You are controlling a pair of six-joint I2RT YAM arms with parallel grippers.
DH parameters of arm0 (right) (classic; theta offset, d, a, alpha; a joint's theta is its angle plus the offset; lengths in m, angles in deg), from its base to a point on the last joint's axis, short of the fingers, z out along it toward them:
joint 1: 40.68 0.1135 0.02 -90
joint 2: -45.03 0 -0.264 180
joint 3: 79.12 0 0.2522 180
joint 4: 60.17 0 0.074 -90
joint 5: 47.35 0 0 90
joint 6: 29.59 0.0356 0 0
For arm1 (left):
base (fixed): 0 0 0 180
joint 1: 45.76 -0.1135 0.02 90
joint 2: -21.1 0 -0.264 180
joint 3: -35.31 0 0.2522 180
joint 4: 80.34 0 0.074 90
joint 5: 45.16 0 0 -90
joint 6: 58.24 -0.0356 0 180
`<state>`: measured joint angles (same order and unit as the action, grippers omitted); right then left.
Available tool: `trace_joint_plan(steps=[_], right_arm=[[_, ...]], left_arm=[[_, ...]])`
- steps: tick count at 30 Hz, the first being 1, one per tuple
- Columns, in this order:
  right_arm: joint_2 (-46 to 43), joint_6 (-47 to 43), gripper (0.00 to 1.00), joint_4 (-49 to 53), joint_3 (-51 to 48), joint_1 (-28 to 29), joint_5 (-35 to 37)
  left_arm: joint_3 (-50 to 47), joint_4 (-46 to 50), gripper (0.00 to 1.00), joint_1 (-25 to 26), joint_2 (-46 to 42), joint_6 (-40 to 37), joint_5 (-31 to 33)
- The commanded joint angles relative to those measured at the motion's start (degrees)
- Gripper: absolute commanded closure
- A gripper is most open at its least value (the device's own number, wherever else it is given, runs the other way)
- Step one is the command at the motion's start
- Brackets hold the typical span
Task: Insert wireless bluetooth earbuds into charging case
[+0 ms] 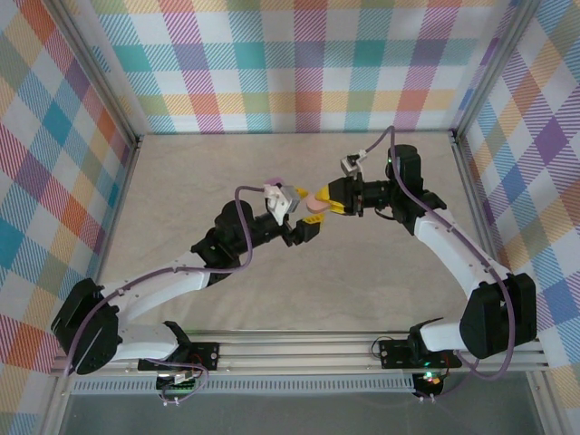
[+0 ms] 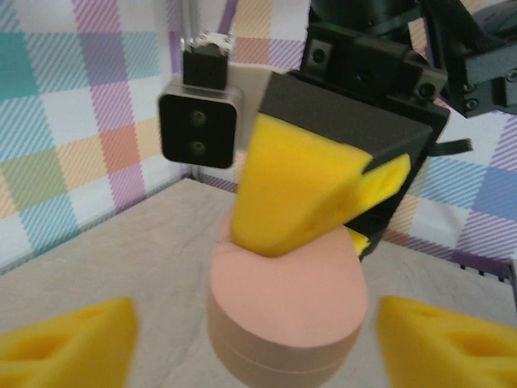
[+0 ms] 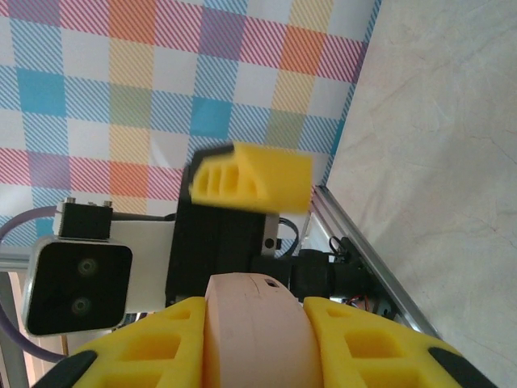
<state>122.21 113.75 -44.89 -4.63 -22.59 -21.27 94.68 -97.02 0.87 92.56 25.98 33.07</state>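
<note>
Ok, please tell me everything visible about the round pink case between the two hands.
The round peach-pink puck-shaped case looks like matte plastic, with a flat face and a thin seam around its side, and it looks shut. The right hand clamps it between yellow fingers. The open left hand flanks it without touching.

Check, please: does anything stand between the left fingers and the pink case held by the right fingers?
Nothing visible does. The left fingers stand open on either side of the case, with bare gaps between. The right fingers clamp its far end.
</note>
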Motion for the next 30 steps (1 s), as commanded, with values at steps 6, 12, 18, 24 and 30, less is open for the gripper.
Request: trace_joint_plan(steps=[6,12,18,24,30], right_arm=[[2.8,-5.6,0.83,8.8,3.3,-1.3,6.0],[11.9,-14.2,0.83,14.5,8.6,-2.2,12.5],[26.9,-21.4,0.84,19.4,18.0,-3.4,18.2],[42.6,-26.6,0.84,25.8,31.8,-4.5,22.7],[47.4,-23.8,0.85,24.1,33.8,-4.3,22.2]], left_arm=[[-1.1,10.6,0.00,0.1,-9.4,-4.2,7.8],[-5.2,15.8,0.00,0.1,-16.6,-4.3,13.3],[-7.6,24.2,0.00,0.0,-20.5,-1.3,21.4],[-11.1,25.4,0.00,-0.2,-23.3,0.7,23.4],[-13.2,26.3,0.00,-0.9,-23.8,2.1,25.8]])
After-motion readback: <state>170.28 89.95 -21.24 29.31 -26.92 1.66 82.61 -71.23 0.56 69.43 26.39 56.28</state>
